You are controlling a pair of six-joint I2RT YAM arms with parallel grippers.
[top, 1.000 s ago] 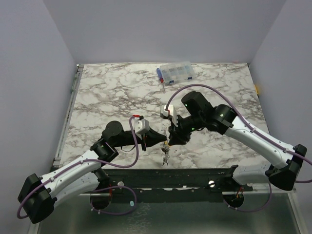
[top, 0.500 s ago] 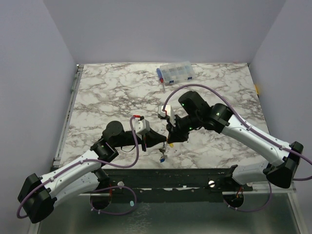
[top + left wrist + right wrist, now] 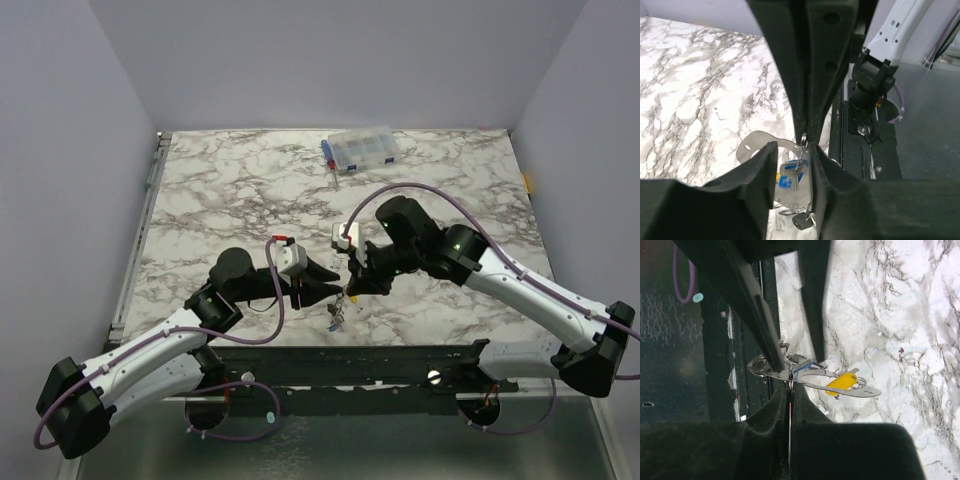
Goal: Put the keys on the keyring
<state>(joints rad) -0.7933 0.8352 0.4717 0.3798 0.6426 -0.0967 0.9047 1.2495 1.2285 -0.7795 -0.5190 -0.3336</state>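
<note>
My right gripper is shut on the thin silver keyring, which it pinches edge-on just above the table's near edge. A bunch hangs from the ring: a silver key with a blue tag, a black-headed key, a yellow tag and a flat silver metal piece. The bunch shows in the top view too. My left gripper is open, with its fingers either side of the hanging keys and facing the right gripper's tips. More wire rings lie behind the left fingers.
A clear compartment box with blue parts stands at the table's far edge, with a small blue and red piece beside it. The dark metal rail of the arm bases runs just below the bunch.
My left fingers have spread apart round the bunch. My right gripper has closed on the ring. The bunch has stayed at about the same height.
</note>
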